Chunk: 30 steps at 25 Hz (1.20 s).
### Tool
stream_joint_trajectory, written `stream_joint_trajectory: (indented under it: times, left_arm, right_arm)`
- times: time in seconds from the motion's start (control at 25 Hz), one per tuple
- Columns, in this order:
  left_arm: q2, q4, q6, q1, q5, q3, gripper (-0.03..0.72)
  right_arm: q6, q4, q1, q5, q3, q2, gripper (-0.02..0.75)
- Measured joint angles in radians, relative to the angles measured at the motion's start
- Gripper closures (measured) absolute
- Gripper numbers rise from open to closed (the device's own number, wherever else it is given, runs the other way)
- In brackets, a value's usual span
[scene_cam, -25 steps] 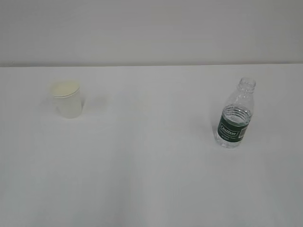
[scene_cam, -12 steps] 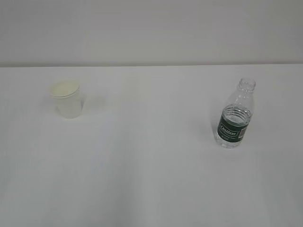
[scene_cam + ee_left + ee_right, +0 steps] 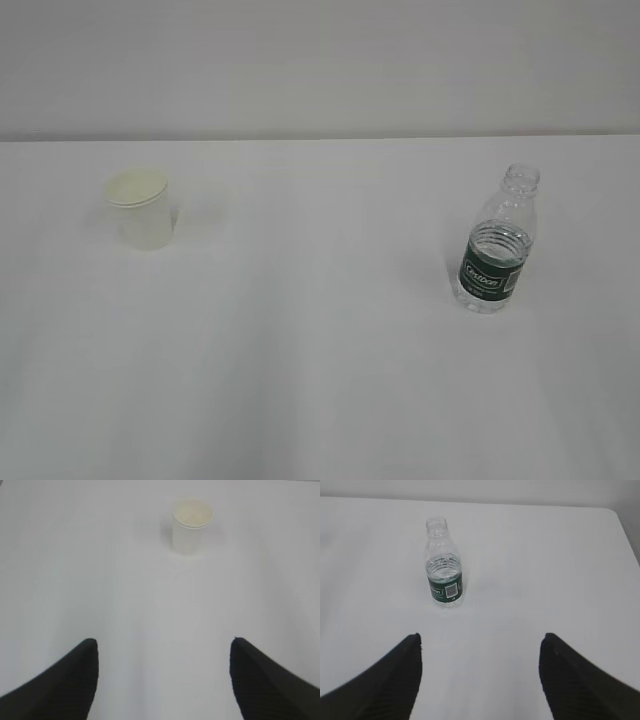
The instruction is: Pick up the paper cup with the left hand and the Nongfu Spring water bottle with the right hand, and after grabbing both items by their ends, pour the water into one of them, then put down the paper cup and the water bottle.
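We see the paper cup (image 3: 141, 208) standing upright toward the desk's (image 3: 320, 380) far left, and the water bottle (image 3: 497, 243) upright and uncapped toward its right edge, the two well apart. Our left gripper (image 3: 164, 680) stands wide open and empty, the cup straight ahead of it and slightly right. Our right gripper (image 3: 481, 677) is likewise spread and empty, the bottle ahead, slightly left. Each arm is nearer its own object; both grippers are tilted well off vertical.
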Motion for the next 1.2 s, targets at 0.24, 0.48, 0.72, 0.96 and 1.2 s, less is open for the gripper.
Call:
stream_joint_trajectory:
  times: [0.24, 0.48, 0.72, 0.96, 1.2]
  left_arm:
    - [0.096, -0.004, 0.000, -0.036, -0.105, 0.000, 0.099]
    - [0.157, -0.004, 0.000, -0.070, -0.182, 0.000, 0.099]
    - [0.238, -0.006, 0.000, -0.070, -0.328, 0.000, 0.099]
    - [0.358, 0.015, 0.000, -0.070, -0.560, 0.000, 0.100]
    - [0.475, 0.031, 0.000, -0.070, -0.716, 0.000, 0.101]
  right_arm:
    - [0.000, 0.002, 0.000, -0.087, 0.000, 0.041, 0.192]
    - [0.000, 0.002, 0.000, -0.176, 0.000, 0.069, 0.192]
    - [-0.004, 0.002, 0.000, -0.287, 0.000, 0.133, 0.193]
    - [-0.004, 0.004, 0.000, -0.407, 0.004, 0.189, 0.193]
    - [-0.004, 0.004, 0.000, -0.634, 0.096, 0.201, 0.193]
